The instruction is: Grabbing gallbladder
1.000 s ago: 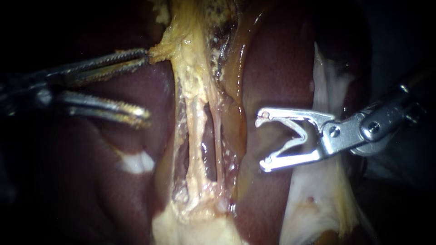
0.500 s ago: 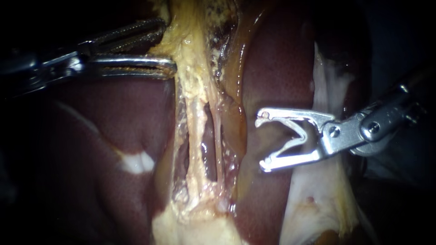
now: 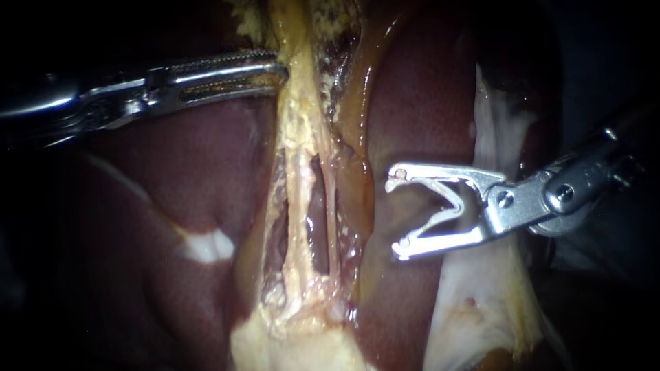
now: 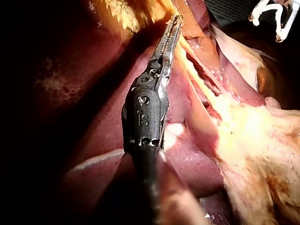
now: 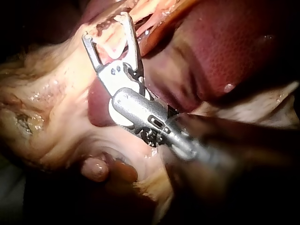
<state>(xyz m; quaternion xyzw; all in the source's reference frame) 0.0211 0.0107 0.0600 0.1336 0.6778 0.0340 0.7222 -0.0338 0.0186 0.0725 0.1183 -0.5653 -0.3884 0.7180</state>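
— Background: dark red liver across the whole field, one white patch on it. Where is the gallbladder?

— Centre of the endoscope view: a pale yellow band running top to bottom over the liver. Lower down it splits into thin strands with dark slits between them.

— State of the left instrument?

— Shaft in from the left, near level. Jaws drawn together and clamped on the band's left edge, near its upper end. Left wrist view agrees: jaws closed, tips against the yellow edge.

— And the right instrument?

— Jaws spread wide, an open V-shaped clip between them. It hangs over the liver just right of the band, apart from it. Whitish tissue lies below its wrist.
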